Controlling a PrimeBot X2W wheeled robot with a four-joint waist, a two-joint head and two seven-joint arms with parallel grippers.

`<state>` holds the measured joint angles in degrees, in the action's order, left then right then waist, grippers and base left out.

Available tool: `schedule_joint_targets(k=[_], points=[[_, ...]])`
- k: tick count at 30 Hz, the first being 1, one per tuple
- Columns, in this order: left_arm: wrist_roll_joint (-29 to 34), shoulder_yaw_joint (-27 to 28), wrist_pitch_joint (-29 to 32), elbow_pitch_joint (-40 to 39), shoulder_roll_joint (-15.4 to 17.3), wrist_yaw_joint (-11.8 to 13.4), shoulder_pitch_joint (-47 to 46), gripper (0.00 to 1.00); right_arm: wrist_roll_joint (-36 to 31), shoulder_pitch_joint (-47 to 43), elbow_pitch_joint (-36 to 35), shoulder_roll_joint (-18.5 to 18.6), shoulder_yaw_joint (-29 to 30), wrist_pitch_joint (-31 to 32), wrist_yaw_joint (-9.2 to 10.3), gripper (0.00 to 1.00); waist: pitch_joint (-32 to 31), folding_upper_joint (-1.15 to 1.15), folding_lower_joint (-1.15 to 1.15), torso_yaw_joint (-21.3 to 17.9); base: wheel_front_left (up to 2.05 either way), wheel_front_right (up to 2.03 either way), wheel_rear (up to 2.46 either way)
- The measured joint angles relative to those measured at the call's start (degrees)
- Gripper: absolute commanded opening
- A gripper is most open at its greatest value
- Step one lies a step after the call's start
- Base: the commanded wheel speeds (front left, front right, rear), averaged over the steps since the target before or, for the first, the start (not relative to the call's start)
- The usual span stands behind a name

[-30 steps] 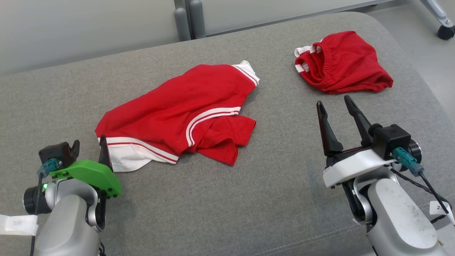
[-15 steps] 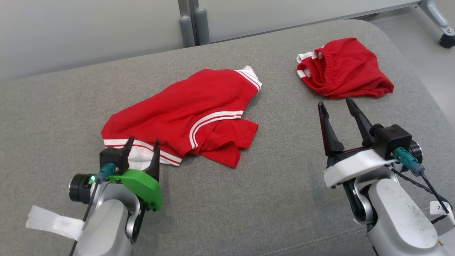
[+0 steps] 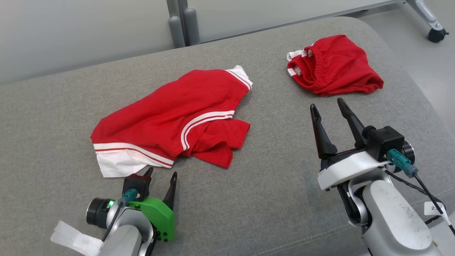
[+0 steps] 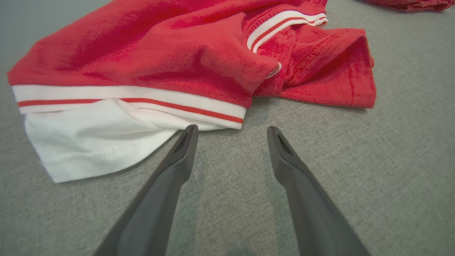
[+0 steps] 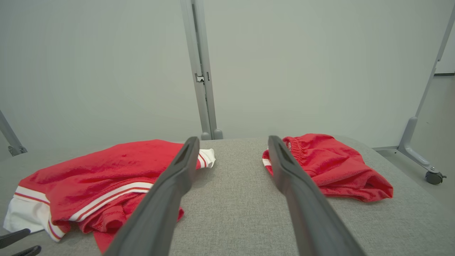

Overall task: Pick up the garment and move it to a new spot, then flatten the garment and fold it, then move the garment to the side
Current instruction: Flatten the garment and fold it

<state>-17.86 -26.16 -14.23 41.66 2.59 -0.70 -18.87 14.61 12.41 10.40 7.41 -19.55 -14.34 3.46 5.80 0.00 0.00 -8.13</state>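
The garment [image 3: 170, 113] is a crumpled red shirt with white stripes and a white hem, lying on the grey cushion [image 3: 249, 199]. My left gripper [image 3: 161, 173] is open just short of the hem's near edge. In the left wrist view the garment [image 4: 149, 53] spreads ahead of my left gripper [image 4: 231, 128], whose fingertips almost touch the white band with nothing between them. My right gripper [image 3: 327, 104] stands open and empty to the right of the shirt. In the right wrist view my right gripper [image 5: 233, 138] points at the gap beside the garment [image 5: 99, 170].
A second red piece, shorts [image 3: 337, 65] with an elastic waist, lies bunched at the back right, also in the right wrist view [image 5: 327, 167]. A grey partition post [image 3: 179, 25] stands behind the cushion. A caster wheel [image 3: 435, 35] is on the floor at the far right.
My left gripper has moved right along the garment's near edge and back toward me, staying open. The right arm holds still. The camera has shifted slightly.
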Motion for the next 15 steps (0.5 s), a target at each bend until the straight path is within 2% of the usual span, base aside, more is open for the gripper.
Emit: schedule_joint_targets(k=[6, 13, 15], points=[[0.77, 0.23, 0.0, 0.47, 0.0, 2.52, -1.35, 1.0, -0.02, 0.05, -0.01, -0.01, -0.1, 0.0, 0.0, 1.0, 1.13, 0.0, 0.0, -2.11, 0.0, 0.0, 0.0], [0.99, 0.35, 0.0, 2.23, -0.02, 3.39, -3.74, 1.0, -0.09, 0.2, -0.07, -0.08, 0.24, 0.0, 0.0, 1.0, 2.65, 0.0, 0.0, -4.71, 0.0, 0.0, 0.0], [1.22, 0.49, 0.0, 3.08, -0.03, 4.3, -4.25, 1.0, -0.09, 0.27, -0.07, -0.05, 0.69, 0.0, 0.02, 1.0, 2.97, 0.0, 0.0, -5.53, 0.0, 0.0, 0.0]])
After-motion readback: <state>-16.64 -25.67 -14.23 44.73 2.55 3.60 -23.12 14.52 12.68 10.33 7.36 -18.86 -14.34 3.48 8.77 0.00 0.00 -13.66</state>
